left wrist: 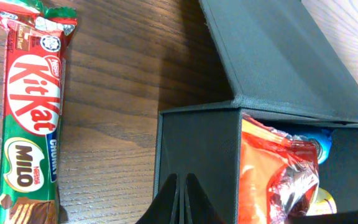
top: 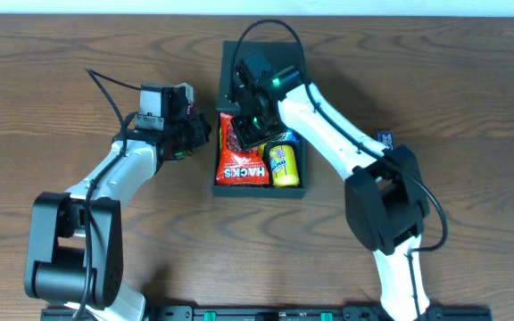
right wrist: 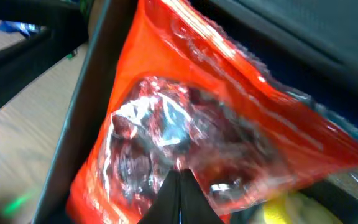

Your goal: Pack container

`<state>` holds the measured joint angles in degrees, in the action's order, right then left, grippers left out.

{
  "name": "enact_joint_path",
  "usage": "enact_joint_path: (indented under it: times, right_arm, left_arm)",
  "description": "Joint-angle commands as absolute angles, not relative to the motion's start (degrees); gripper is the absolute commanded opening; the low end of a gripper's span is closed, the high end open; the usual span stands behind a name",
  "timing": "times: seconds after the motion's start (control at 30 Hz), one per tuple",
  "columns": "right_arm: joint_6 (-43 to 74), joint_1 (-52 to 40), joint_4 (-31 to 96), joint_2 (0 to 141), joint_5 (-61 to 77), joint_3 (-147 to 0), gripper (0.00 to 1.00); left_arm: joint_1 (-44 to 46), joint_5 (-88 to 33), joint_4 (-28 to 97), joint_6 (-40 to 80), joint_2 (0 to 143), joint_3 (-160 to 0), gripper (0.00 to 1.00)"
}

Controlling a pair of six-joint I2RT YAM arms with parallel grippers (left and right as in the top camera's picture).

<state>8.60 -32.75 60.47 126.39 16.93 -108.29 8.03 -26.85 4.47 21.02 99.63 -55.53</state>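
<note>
A KitKat bar (left wrist: 33, 112) lies on the table (top: 61, 53). The left gripper (top: 203, 132) is closed and empty, just beside the container (top: 261, 189) mid-table. Inside lie 1 red bag (top: 242, 160) and 1 yellow packet (top: 283, 166). The right gripper (top: 250, 127), closed too, touches the red bag.

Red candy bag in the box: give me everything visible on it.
The red bag is glossy crinkled plastic with what looks like a clear window and white HACKS lettering. It lies flat in the left half of the dark box, beside a yellow packet. The shut right claw sits over its upper part, seemingly pressing it.
</note>
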Motion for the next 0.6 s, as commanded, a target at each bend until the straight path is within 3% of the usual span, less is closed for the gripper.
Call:
enact_joint_path:
  times: [0.0, 0.37, 0.57]
  right_arm:
    - [5.9, -29.7, 63.1, 125.1, 16.9, -114.8, 0.01]
    - [5.2, -14.2, 70.2, 116.8, 2.5, -120.6, 0.02]
    - [5.1, -5.3, 72.1, 117.3, -4.6, -112.9, 0.01]
  left_arm:
    - [8.0, -27.5, 4.4, 20.8, 98.6, -56.4, 0.06]
    - [8.0, -27.4, 4.4, 20.8, 98.6, -56.4, 0.06]
    - [8.0, -27.5, 4.4, 20.8, 98.6, -56.4, 0.06]
